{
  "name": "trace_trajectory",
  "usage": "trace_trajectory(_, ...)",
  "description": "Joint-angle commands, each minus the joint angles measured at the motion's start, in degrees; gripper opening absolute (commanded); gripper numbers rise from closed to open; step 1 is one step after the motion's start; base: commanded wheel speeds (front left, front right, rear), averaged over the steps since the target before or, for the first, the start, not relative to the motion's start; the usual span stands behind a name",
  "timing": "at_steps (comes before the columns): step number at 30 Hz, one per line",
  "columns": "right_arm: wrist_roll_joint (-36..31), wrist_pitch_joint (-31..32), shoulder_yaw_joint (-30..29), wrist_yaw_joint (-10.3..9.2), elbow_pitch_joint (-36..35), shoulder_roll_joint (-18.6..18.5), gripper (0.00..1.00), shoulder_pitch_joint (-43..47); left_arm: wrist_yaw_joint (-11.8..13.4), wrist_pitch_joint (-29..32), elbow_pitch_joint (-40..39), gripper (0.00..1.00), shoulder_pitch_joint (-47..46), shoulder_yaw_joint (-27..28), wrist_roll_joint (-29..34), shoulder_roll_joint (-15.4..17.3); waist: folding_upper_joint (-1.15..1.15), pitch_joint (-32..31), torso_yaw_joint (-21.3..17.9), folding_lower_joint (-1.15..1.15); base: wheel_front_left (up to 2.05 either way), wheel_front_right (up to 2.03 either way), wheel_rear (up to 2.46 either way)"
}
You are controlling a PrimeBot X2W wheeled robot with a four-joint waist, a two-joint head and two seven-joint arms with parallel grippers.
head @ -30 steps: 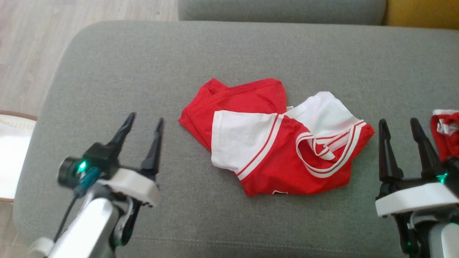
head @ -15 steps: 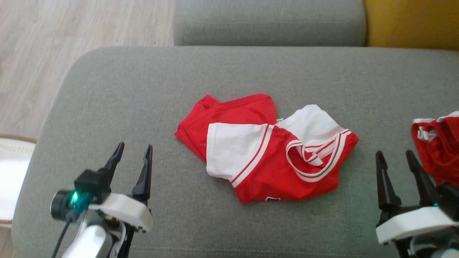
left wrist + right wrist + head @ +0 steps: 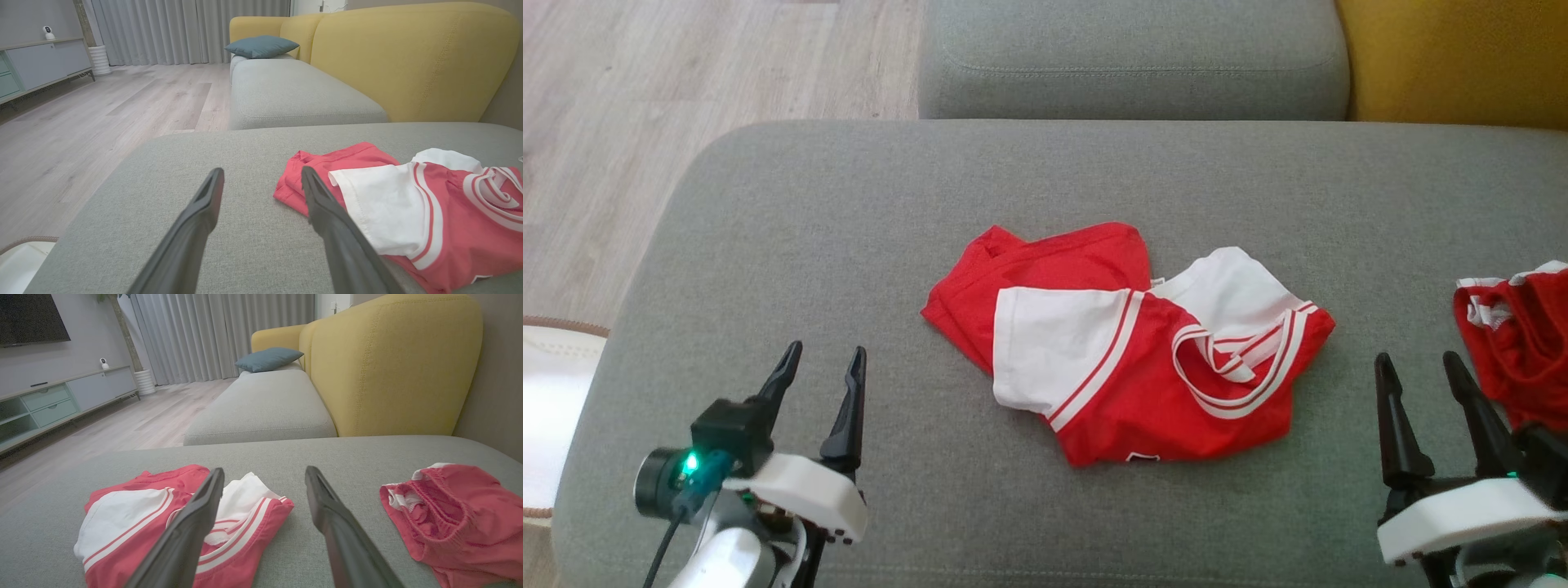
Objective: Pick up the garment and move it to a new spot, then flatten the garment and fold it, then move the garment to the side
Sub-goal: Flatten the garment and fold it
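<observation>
Floor point(image 3: 686, 65) out on the far left, pale wood, with a white object point(image 3: 547, 392) tucked at the edge below it. Then we're onto the big grey cushion point(image 3: 849, 204) where it all happens.

First up, the left gripper point(image 3: 824, 351): fingers spread wide, nothing between them, poised over bare cushion low on the left, tips aimed up and a shade rightward.

Along to the centre and there's the garment point(image 3: 1127, 343), a red-and-white jersey in a loose crumpled heap, lying mid-cushion, touched by neither claw. Its long axis runs across the robot's front, left to right, dipping a little toward the robot at the right-hand end. The red folded corner points to the left side; the striped neck opening and white panel bunch up toward the right.

Carry on and here's the right gripper point(image 3: 1414, 359), also gaping wide and empty, tips pointing up the cushion. Just beyond its outer finger a second red piece point(image 3: 1519, 351) lies bunched at the right edge, near that claw but well apart from the jersey.

So here's the key bit: the jersey sits between the two claws and a little ahead of both, broadside on. The right one looks a touch nearer to its end than the left does, though there's not much in it. To my eye the pick-up is the step in hand, and either arm would have to swing inward and forward to reach an end.
</observation>
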Motion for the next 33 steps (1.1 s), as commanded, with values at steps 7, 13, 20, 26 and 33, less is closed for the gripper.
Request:
trace_trajectory(7,0.5,0.12,1.16,0.37,-2.21,-0.49,1.0,-1.47,0.31,-0.18,-1.76,1.0,-2.68,2.13,-0.37,1.69,0.0,0.24,0.26,0.0,0.0,0.0,0.0)
trace_trajectory(13,-0.16,1.04,2.0,0.37,-2.15,-0.49,1.0,-2.15,0.14,-0.31,-1.86,1.0,-3.38,1.75,-0.15,1.68,0.0,1.11,0.81,0.0,0.0,0.0,0.0)
trace_trajectory(20,-2.56,6.78,8.26,0.37,0.55,-0.69,1.0,-9.76,-0.51,-0.79,-2.32,1.0,-6.52,1.58,0.53,1.19,0.0,5.08,2.91,0.0,0.0,0.0,0.0)
trace_trajectory(26,-0.53,15.92,12.46,0.37,5.63,-3.87,1.0,-17.81,-1.53,-1.31,-2.05,1.0,-9.65,1.33,1.05,0.1,0.0,8.94,5.53,0.0,0.0,0.0,0.0)
trace_trajectory(33,2.47,26.42,17.47,0.37,11.45,-9.62,1.0,-27.76,-3.22,-1.94,-0.55,1.0,-13.08,1.21,1.77,-1.52,0.0,13.14,8.47,0.0,0.0,0.0,0.0)
